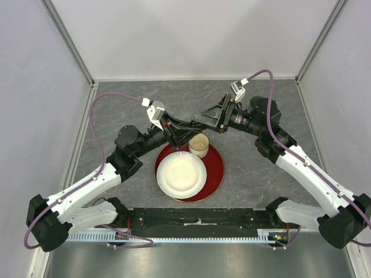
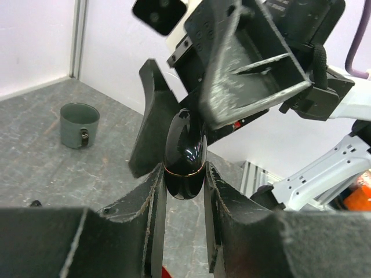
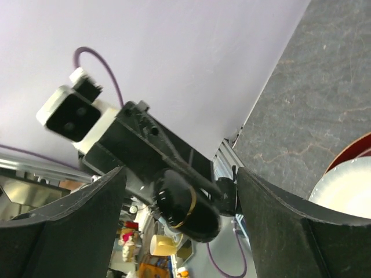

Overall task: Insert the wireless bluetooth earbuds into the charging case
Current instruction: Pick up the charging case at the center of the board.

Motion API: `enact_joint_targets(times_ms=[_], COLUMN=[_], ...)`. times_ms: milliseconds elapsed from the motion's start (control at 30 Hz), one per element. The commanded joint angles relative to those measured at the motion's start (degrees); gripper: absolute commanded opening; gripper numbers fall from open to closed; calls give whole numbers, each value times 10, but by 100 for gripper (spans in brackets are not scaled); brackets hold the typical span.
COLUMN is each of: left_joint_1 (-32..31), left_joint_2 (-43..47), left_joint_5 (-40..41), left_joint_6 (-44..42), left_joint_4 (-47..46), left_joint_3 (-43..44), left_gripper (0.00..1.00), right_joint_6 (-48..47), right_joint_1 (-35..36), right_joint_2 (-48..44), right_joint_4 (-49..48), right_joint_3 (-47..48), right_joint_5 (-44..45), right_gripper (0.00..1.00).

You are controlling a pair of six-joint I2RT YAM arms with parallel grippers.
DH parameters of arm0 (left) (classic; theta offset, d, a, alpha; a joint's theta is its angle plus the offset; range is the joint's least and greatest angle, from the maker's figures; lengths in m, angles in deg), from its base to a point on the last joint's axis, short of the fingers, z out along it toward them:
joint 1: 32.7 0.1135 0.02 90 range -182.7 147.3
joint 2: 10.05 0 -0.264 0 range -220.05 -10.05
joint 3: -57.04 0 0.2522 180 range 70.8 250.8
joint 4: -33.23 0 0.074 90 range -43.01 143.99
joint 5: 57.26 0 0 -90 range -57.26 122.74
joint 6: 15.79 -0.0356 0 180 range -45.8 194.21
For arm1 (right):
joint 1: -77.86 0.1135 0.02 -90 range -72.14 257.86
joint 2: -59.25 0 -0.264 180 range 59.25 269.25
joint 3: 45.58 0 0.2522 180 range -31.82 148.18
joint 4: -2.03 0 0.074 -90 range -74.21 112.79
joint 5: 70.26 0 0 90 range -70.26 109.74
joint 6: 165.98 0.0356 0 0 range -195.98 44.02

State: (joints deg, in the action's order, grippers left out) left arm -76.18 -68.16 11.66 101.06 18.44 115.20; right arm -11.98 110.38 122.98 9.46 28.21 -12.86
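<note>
Clamping the charging case (image 2: 185,159) by its lower half, the left tool (image 1: 173,134) has its 2 fingers (image 2: 155,208) pressed against the glossy black shell, 1 on each side, around the thin gold seam. The case lies roughly level between them, its rounded top poking out beyond the fingertips. Right of this tool and well apart from it, a dark green mug (image 2: 80,124) sits on the grey tabletop (image 2: 35,156). Facing it from the right, the right tool (image 1: 200,121) is spread wide and grips nothing: its 2 fingers (image 3: 87,202) straddle the case, with clear space on either side in its own wrist view. On the base side of the meeting tools lies a red tray (image 1: 215,168) carrying a white plate (image 1: 181,174). A paper cup (image 1: 199,145) stands at the tray's far edge, near the right tool's fingertips.
</note>
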Motion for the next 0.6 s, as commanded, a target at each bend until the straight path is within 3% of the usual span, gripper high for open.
enact_joint_targets(times_ms=[0, 200, 567], left_joint_1=[-1, 0, 0], left_joint_2=[14, 22, 26], left_joint_5=[-3, 17, 35], left_joint_6=[-78, -104, -126], left_joint_4=[-11, -12, -2], left_joint_3=[10, 1, -6], left_gripper=[2, 2, 2], right_joint_6=[38, 59, 104], right_joint_1=[0, -1, -6], right_joint_2=[22, 25, 27], right_joint_4=[38, 41, 45], right_joint_3=[30, 30, 37], right_joint_5=[-12, -28, -70], right_gripper=[84, 83, 70])
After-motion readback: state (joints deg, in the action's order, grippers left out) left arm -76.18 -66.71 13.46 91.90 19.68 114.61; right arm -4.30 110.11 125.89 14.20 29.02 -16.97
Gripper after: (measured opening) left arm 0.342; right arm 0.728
